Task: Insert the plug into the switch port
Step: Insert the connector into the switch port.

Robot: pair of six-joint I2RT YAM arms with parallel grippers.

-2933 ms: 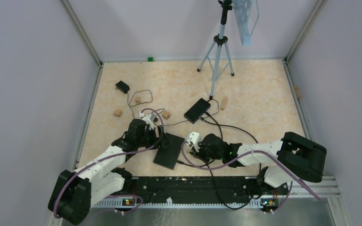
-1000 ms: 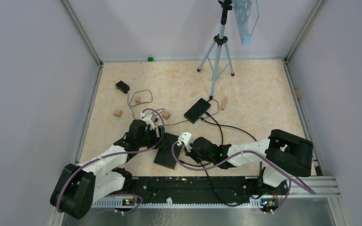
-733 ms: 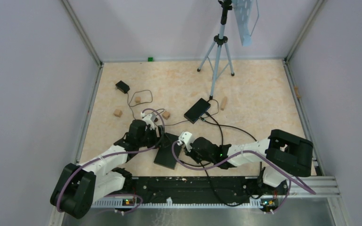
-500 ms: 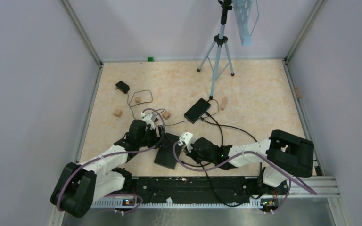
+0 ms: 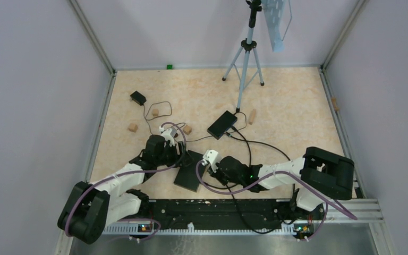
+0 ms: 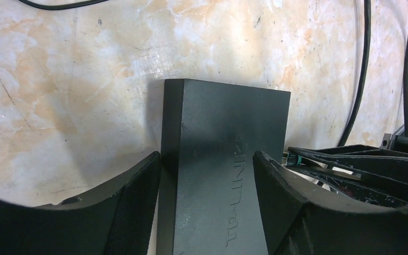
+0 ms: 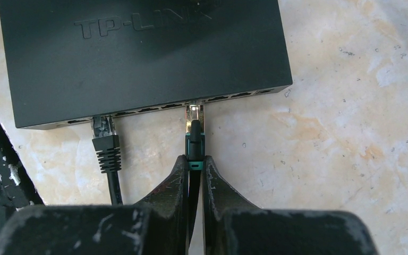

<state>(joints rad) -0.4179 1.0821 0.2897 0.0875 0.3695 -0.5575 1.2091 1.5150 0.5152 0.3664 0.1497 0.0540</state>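
The plug [image 7: 194, 125] sits pinched in my right gripper [image 7: 194, 166], its tip at a port of the switch [image 7: 138, 53]. My left gripper [image 6: 207, 180] straddles the switch, wide. I should push straight, keeping the plug level.

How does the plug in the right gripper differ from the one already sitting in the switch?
The held plug has a green boot and is pinched by the right gripper, its clear tip just at a middle port. The seated plug has a ribbed black boot, sits free of any gripper, and occupies a port further left. Both point into the same port row of the switch.
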